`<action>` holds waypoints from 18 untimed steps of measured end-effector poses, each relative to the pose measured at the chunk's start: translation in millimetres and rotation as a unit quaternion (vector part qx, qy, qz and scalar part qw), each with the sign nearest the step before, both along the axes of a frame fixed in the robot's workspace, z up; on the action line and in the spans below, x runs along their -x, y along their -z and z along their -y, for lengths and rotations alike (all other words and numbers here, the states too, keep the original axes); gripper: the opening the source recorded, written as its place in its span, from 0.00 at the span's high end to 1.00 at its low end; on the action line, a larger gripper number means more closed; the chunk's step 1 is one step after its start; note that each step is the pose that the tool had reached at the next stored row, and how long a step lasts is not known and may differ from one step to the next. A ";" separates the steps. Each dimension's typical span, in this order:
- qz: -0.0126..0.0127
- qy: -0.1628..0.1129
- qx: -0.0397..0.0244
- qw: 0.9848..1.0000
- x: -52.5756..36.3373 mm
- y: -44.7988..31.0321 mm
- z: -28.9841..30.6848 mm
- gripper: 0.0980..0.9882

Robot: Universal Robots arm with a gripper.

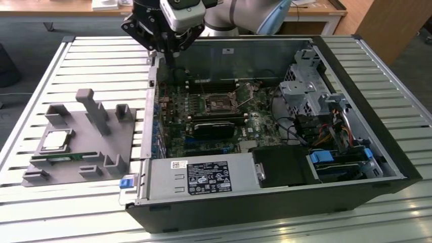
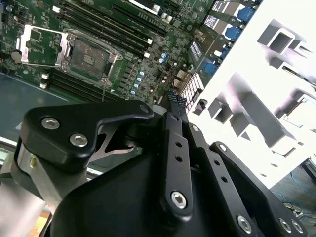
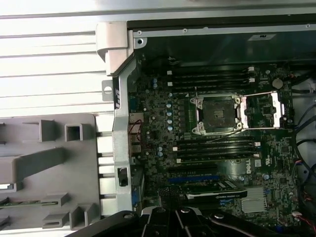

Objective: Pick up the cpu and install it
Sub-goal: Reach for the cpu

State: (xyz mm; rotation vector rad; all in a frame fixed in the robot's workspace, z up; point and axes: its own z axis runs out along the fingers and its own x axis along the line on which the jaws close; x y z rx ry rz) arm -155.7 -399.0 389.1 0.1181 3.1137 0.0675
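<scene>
The cpu [image 1: 55, 140], a flat silver square, lies in its recess on the grey fixture [image 1: 94, 152], at the exterior view's left, outside the open computer case [image 1: 270, 202]. My gripper [image 1: 165, 56] hangs over the case's back left corner, far from the cpu. In the second wrist view the gripper [image 2: 174, 98] has its black fingers pressed together with nothing between them. The empty cpu socket [image 1: 219, 105] on the motherboard stands open, also seen as the socket [image 3: 217, 114] with its load plate [image 3: 271, 109] swung aside, and as the socket [image 2: 88, 53].
A green memory stick [image 1: 64, 158] lies on the fixture near the cpu, and grey posts [image 1: 91, 109] rise from it. Inside the case are a black graphics card [image 1: 214, 126], a power supply [image 1: 202, 177] and drive cages [image 1: 304, 86]. Everything rests on a slatted metal table [image 1: 81, 55].
</scene>
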 end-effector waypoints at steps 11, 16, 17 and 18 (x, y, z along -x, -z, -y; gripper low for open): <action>0.000 0.000 0.000 1.000 5.1 1.0 0.0 0.99; 0.000 0.000 0.000 1.000 6.6 1.5 0.0 0.99; 0.000 0.000 0.000 1.000 7.0 1.6 0.0 0.99; 0.000 0.000 0.000 1.000 7.2 1.6 0.0 0.99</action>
